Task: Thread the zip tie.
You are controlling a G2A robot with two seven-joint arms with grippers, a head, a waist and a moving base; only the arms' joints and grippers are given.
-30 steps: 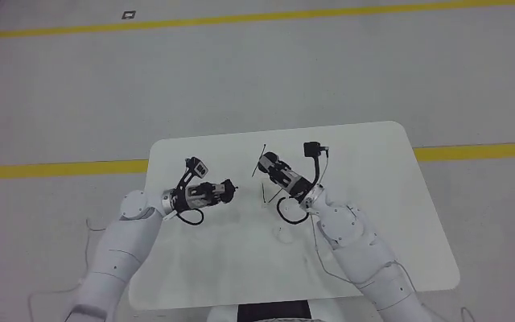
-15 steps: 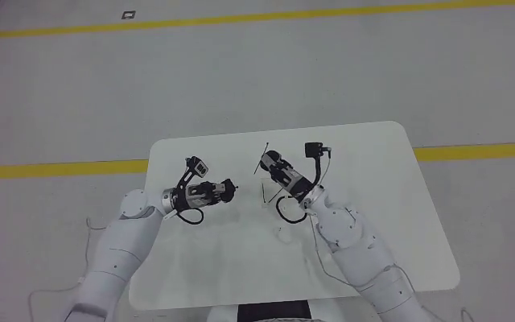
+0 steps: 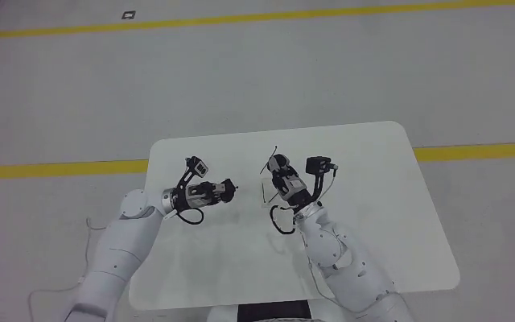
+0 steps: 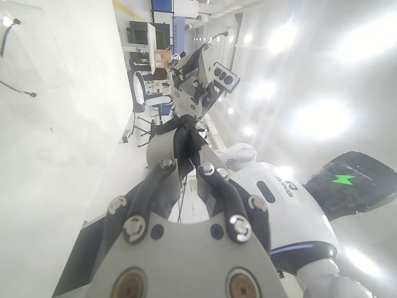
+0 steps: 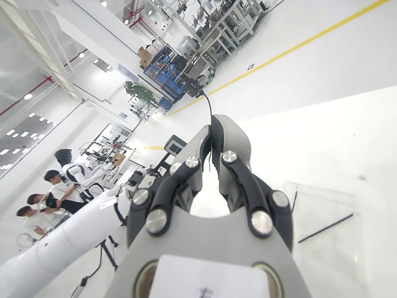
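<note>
Nearby, a clear sheet point(image 5: 322, 200) lies on the white worktop point(image 3: 362, 161) with spare black ties point(image 5: 325, 225) on it, close to both arms. From above the sheet is hard to make out. The left end effector point(image 4: 183, 128) is pressed together, and whether it grips anything cannot be told. The right end effector point(image 5: 211, 141) pinches the zip tie point(image 5: 207, 105), one end sticking out past its tips. Both hover over the worktop's middle, facing each other, apart.
</note>
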